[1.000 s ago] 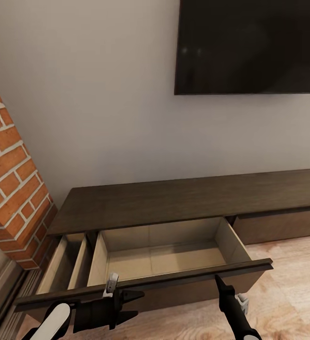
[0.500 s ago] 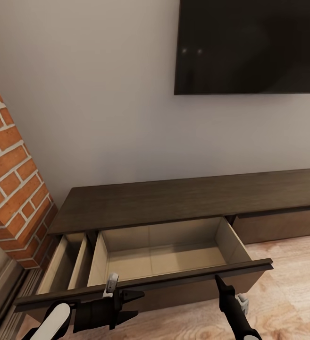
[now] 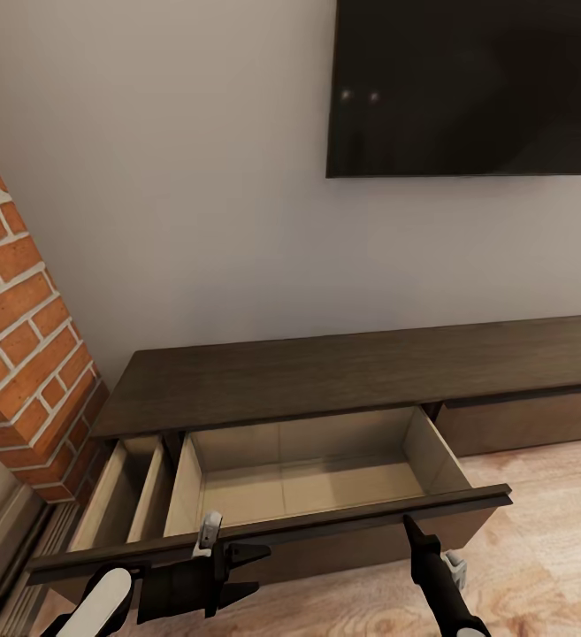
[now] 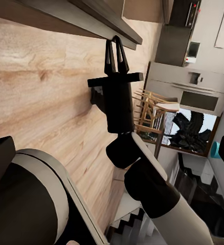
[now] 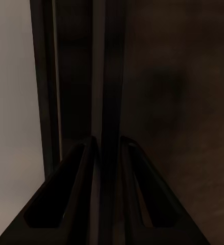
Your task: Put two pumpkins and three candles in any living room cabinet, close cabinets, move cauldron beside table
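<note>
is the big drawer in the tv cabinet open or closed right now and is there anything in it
Open and empty. The drawer is pulled out from the cabinet, its pale bare floor exposed, with the right gripper at its front panel.

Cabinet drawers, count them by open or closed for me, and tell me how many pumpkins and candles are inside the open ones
Open drawers: 1, the wide drawer
Closed drawer fronts: 1, the right drawer front
Pumpkins inside: 0
Candles inside: 0
Total drawers in view: 2
</note>
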